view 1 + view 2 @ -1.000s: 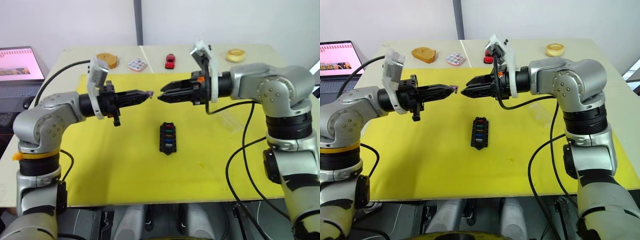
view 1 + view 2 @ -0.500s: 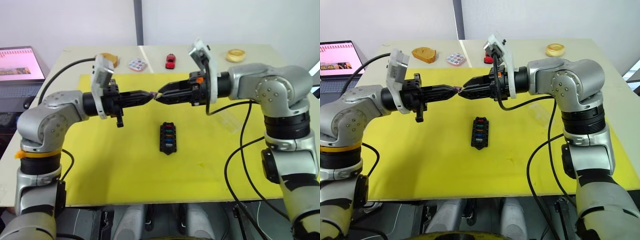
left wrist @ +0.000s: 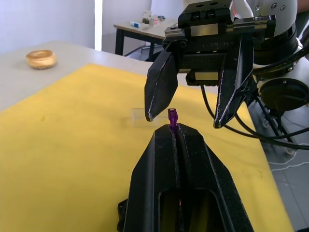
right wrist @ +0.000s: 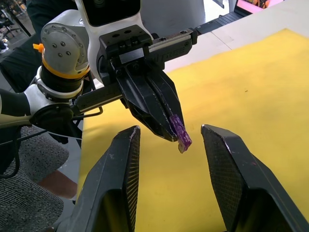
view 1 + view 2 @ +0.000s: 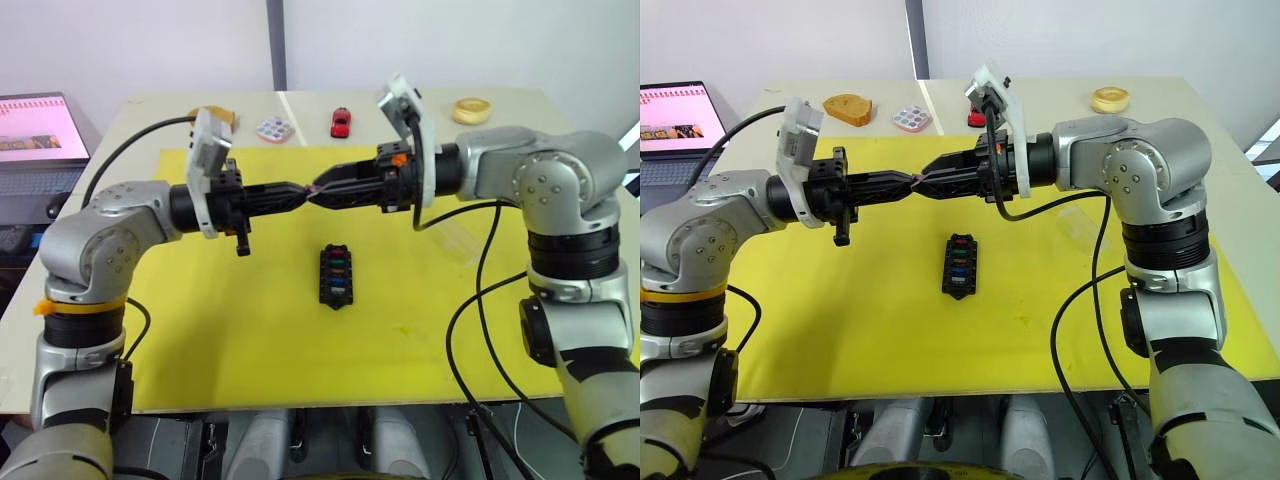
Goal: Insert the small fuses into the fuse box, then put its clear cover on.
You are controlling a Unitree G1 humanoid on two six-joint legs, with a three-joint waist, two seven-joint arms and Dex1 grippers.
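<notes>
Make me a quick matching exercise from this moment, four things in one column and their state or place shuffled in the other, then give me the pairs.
Things:
1. left gripper
2. right gripper
3. purple fuse
4. fuse box

States or places:
A. lying on the yellow mat, coloured fuses in its slots
B. jaws open, one on each side of the fuse
C. held in the air, sticking out from closed jaws
D. jaws shut on the fuse

Pairs: 1-D, 2-B, 3-C, 4-A

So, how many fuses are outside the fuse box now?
1: the purple fuse, gripped by the left end effector between the open fingers of the right end effector. Any lying elsewhere may be hidden.
</notes>
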